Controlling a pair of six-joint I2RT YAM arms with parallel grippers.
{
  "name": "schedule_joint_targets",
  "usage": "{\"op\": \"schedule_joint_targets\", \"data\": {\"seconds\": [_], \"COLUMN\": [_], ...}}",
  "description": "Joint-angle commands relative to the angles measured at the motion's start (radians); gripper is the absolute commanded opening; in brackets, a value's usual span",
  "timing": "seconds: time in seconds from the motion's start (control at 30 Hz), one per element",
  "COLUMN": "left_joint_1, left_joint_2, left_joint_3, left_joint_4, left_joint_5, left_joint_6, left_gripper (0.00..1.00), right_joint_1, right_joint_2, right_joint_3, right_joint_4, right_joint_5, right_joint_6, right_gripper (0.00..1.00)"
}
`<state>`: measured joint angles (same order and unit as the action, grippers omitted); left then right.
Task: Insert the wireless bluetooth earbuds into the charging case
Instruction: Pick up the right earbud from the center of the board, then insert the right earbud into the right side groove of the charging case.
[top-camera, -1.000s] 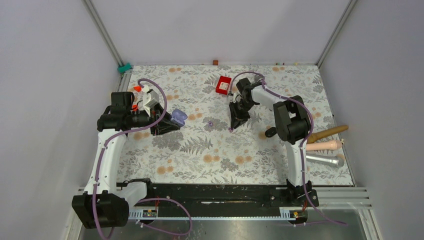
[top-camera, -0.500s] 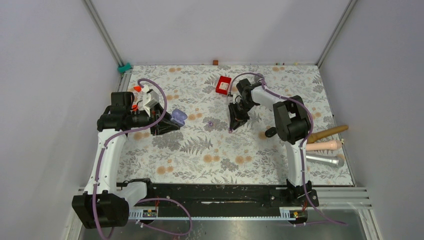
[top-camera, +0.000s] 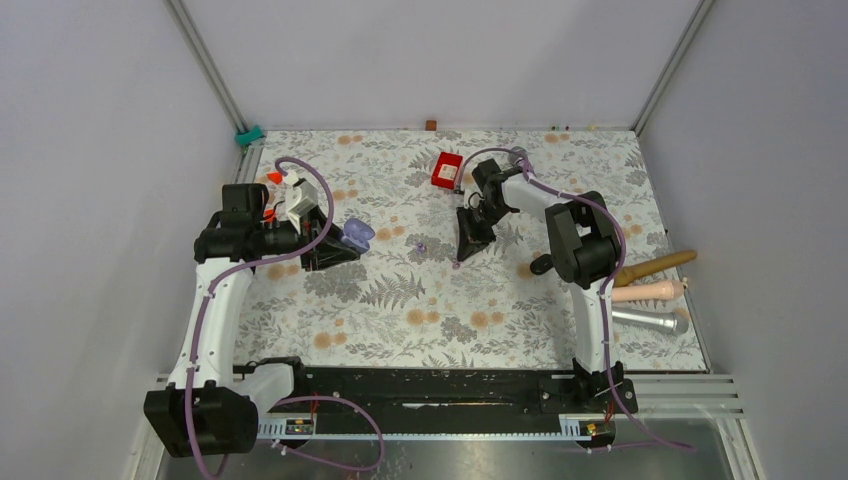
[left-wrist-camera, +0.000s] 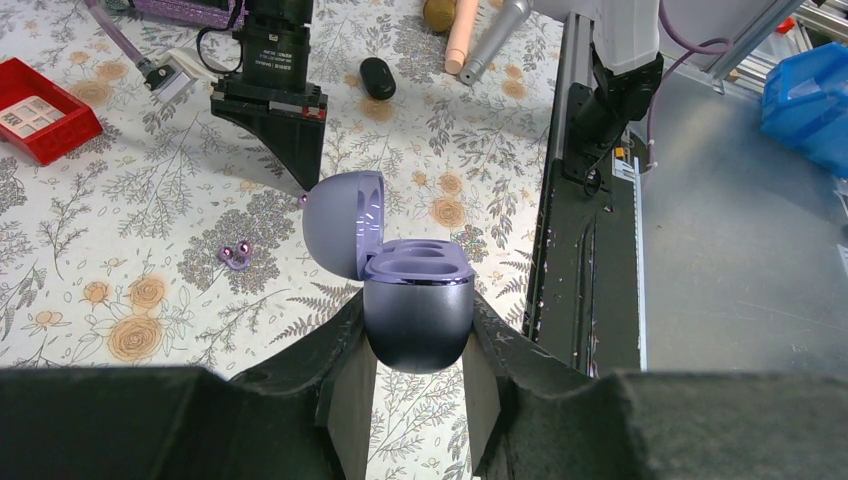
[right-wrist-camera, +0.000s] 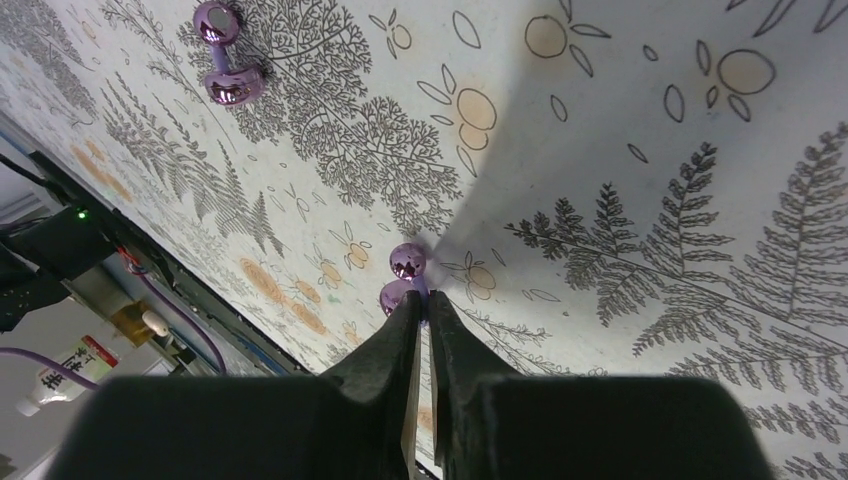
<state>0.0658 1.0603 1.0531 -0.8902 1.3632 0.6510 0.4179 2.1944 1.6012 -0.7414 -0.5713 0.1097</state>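
The left gripper (left-wrist-camera: 415, 332) is clamped on the case (left-wrist-camera: 417, 270), lid open, at frame centre. The right gripper (right-wrist-camera: 423, 308) pinches one earbud (right-wrist-camera: 407, 262) low centre. The other earbud (right-wrist-camera: 228, 62) lies upper left.

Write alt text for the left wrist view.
The left gripper clamps the charging case, lid open, both sockets empty. Beyond it on the floral mat lies one purple earbud; the right gripper points down with a second earbud at its tip.

Left gripper (top-camera: 340, 247) reaches inward, clamped on the charging case (left-wrist-camera: 417, 320); right gripper (right-wrist-camera: 422, 305) points down at the desk, pinching an earbud (right-wrist-camera: 407, 261).
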Motion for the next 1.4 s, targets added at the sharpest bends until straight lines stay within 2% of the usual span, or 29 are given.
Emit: {"op": "schedule_joint_targets", "data": {"seconds": [0.0,0.13,0.7,0.9,1.13,1.27,1.37], "left_joint_1": [0.007,0.006,-0.017,-0.135,-0.269,-0.331,-0.394], "left_joint_2": [-0.016,-0.014,0.061,0.101,0.149,0.205,0.266], "left_joint_3": [-0.005,-0.005,-0.007,-0.015,0.008,0.09,0.194], "left_joint_4": [0.013,0.014,0.011,0.012,0.013,0.014,-0.082], "left_joint_5": [0.054,0.056,0.098,0.066,0.068,0.023,-0.045], "left_joint_6": [0.028,0.029,0.014,0.038,0.061,0.044,0.109], "left_gripper": [0.0,0.0,0.0,0.0,0.0,0.0,0.0], "right_joint_1": [0.007,0.007,0.018,0.071,0.147,0.183,0.197], "right_joint_2": [-0.07,-0.146,-0.654,-0.824,-1.002,-1.055,-1.061], "right_joint_3": [-0.013,-0.016,-0.013,-0.069,-0.213,-0.227,-0.191], "right_joint_4": [0.003,0.003,0.024,0.081,0.219,0.24,0.204], "right_joint_5": [-0.054,-0.062,-0.069,-0.084,-0.108,-0.092,-0.076], "right_joint_6": [0.006,-0.021,-0.19,-0.238,-0.254,-0.275,-0.298], "right_gripper": [0.08,0.07,0.06,0.07,0.08,0.1,0.1]}}
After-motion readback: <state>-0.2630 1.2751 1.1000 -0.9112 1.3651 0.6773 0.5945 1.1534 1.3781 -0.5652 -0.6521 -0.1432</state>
